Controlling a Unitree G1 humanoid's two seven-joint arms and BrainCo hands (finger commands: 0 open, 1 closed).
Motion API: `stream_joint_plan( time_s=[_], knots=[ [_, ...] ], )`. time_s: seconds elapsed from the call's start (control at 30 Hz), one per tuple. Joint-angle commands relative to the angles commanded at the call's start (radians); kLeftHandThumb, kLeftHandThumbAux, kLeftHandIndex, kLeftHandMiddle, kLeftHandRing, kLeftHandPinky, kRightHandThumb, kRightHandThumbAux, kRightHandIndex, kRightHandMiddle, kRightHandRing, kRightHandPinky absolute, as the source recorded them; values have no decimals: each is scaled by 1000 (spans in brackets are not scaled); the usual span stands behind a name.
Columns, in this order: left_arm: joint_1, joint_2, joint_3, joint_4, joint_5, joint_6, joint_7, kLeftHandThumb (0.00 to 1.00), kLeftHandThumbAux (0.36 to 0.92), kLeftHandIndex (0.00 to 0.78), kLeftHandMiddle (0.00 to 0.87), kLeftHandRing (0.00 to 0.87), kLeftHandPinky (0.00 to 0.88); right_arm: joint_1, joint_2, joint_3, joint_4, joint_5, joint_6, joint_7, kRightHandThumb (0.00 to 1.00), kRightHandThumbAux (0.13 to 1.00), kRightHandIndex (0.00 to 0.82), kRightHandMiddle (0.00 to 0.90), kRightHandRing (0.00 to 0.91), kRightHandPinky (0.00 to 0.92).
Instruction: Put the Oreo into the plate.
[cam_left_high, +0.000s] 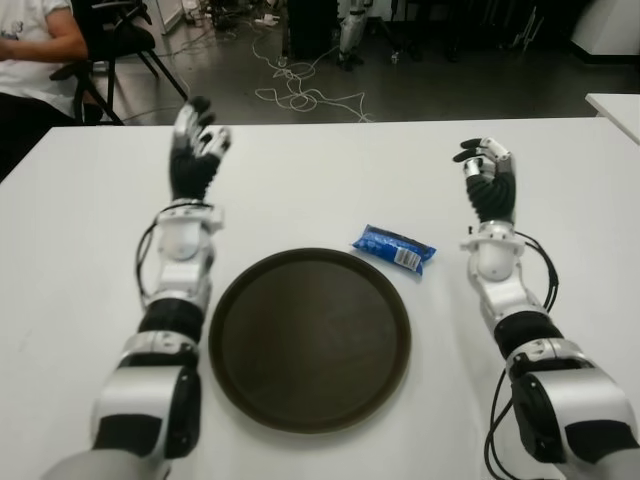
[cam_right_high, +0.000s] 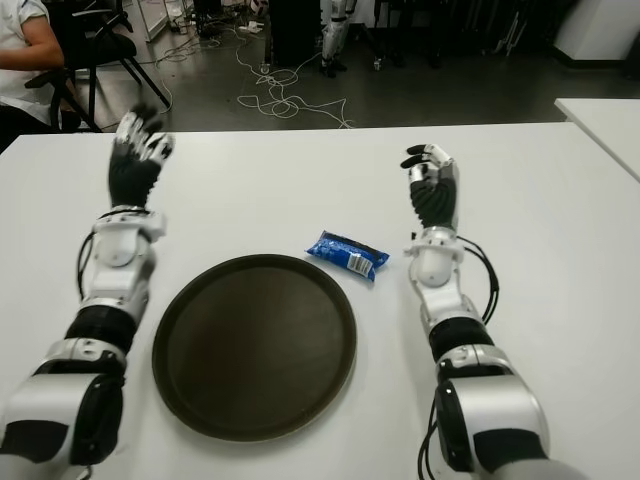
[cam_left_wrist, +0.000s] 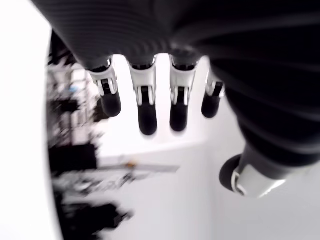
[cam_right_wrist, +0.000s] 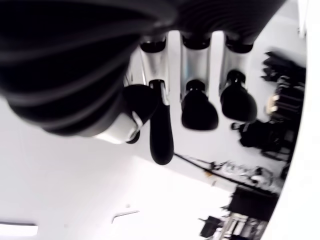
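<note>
A blue Oreo packet lies flat on the white table, just beyond the right rim of a round dark brown plate. The plate has nothing on it. My right hand is raised to the right of the packet, upright, its fingers loosely bent and holding nothing. My left hand is lifted over the far left of the table, beyond the plate, fingers spread and empty. In each wrist view the fingers hang free with nothing between them, as do the right fingers.
A person in a white shirt sits at the far left beside a black chair. Cables lie on the dark floor behind the table. Another white table corner shows at the far right.
</note>
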Motion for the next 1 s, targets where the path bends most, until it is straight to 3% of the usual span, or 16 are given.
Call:
stream_joint_plan(
  time_s=[0.13, 0.23, 0.33, 0.5, 0.6, 0.77, 0.87, 0.93, 1.0],
  knots=[
    [-5, 5, 9, 14, -11, -7, -6, 96, 683, 46, 78, 44, 8, -10, 10, -30, -27, 59, 64, 48, 852, 672, 421, 569, 734, 731],
    [-37, 36, 34, 114, -40, -12, -54, 78, 686, 28, 54, 19, 2, -30, 22, -56, 9, 90, 74, 46, 846, 675, 414, 571, 695, 706],
    [-42, 47, 48, 166, -55, -27, -86, 60, 681, 13, 35, 6, 0, -34, 28, -63, 41, 89, 61, 31, 838, 680, 403, 533, 610, 612],
    [-42, 52, 68, 226, -82, -45, -139, 43, 665, 8, 31, 6, 3, -28, 21, -49, 59, 50, 29, -11, 831, 685, 398, 489, 498, 504],
    [-38, 47, 70, 230, -92, -33, -166, 23, 645, 5, 33, 7, 12, -22, 3, -11, 76, -13, 5, -65, 826, 688, 390, 472, 419, 447],
    [-40, 47, 79, 247, -106, -23, -193, 15, 614, 11, 48, 23, 34, -13, -16, 36, 103, -83, -14, -113, 822, 692, 376, 464, 362, 395],
    [-41, 49, 85, 265, -115, -18, -211, 21, 603, 21, 65, 48, 64, -11, -22, 62, 118, -118, -23, -141, 737, 709, 392, 337, 331, 372],
    [-41, 50, 90, 283, -119, -11, -224, 34, 592, 32, 78, 65, 85, -13, -32, 103, 148, -174, -26, -191, 626, 634, 232, 273, 300, 349],
    [-42, 51, 93, 291, -121, -9, -230, 43, 587, 40, 85, 74, 95, -16, -36, 122, 165, -197, -29, -216, 577, 606, 174, 244, 283, 333]
  ],
)
